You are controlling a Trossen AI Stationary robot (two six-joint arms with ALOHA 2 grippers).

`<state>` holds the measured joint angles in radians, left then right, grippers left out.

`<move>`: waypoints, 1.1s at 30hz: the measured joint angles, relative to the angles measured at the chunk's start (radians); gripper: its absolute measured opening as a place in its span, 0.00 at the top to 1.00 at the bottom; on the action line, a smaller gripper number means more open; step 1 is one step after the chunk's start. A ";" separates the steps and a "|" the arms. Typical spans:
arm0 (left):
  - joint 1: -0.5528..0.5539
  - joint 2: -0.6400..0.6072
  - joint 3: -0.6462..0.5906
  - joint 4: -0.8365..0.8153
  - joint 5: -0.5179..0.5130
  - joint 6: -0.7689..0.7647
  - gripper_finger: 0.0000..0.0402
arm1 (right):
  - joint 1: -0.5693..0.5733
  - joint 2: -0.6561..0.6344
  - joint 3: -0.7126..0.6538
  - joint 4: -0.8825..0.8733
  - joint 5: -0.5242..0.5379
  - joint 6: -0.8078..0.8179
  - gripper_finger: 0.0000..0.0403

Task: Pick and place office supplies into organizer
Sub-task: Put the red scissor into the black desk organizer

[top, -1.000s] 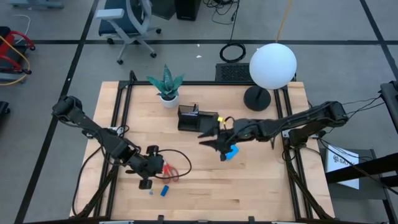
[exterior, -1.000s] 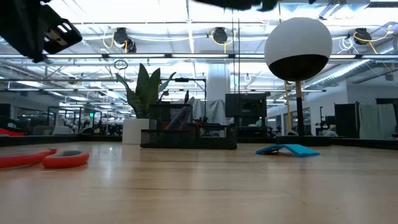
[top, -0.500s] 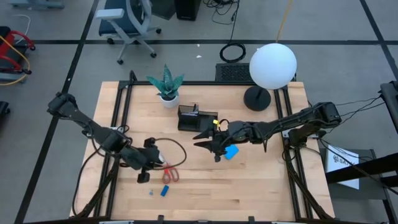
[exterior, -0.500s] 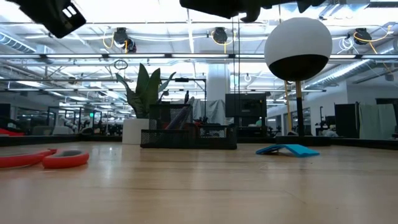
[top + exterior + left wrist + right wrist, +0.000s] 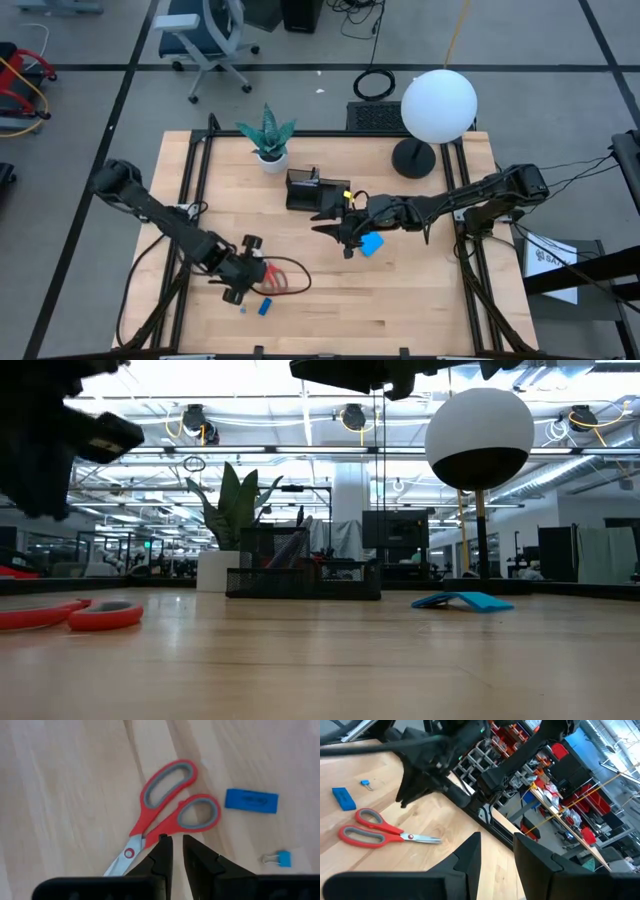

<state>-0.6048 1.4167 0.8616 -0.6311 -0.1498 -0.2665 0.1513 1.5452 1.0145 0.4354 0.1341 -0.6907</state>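
Hovering over the red scissors [image 5: 162, 810] near the table's front left, the left claw [image 5: 243, 278] has swung back down to them after lifting off toward the left half a second ago, while the scissors lie flat on the wood where they were. That suggests a fresh approach for a pickup rather than a carry, so this item is not yet on its way to the organizer [image 5: 312, 190] at the far middle of the table. The left claw's fingers are nearly closed with only a thin slit between them, gripping nothing, their tips well above the scissors' handles. A blue block [image 5: 251, 801] and a small blue clip [image 5: 279, 858] lie just beside. The right claw [image 5: 338, 232] hangs partly open and empty, between the organizer and the blue notepad [image 5: 371, 244].
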 joint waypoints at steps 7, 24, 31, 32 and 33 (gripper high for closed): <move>-0.023 0.097 0.000 0.102 0.124 0.076 0.77 | 0.000 0.000 0.000 -0.002 0.000 0.001 0.74; -0.047 0.129 0.000 0.169 0.054 0.111 0.55 | -0.001 0.000 0.000 -0.006 0.000 0.005 0.74; -0.047 0.161 0.000 0.197 0.055 0.108 0.55 | -0.001 0.000 0.000 -0.006 0.000 0.005 0.74; -0.049 0.175 0.000 0.200 0.058 0.108 0.55 | -0.001 0.000 0.000 -0.006 0.000 0.005 0.74; -0.048 0.191 0.000 0.209 0.067 0.108 0.55 | -0.001 0.000 0.000 -0.006 0.000 0.005 0.74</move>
<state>-0.6533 1.6077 0.8612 -0.4226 -0.0832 -0.1583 0.1501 1.5452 1.0145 0.4294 0.1345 -0.6853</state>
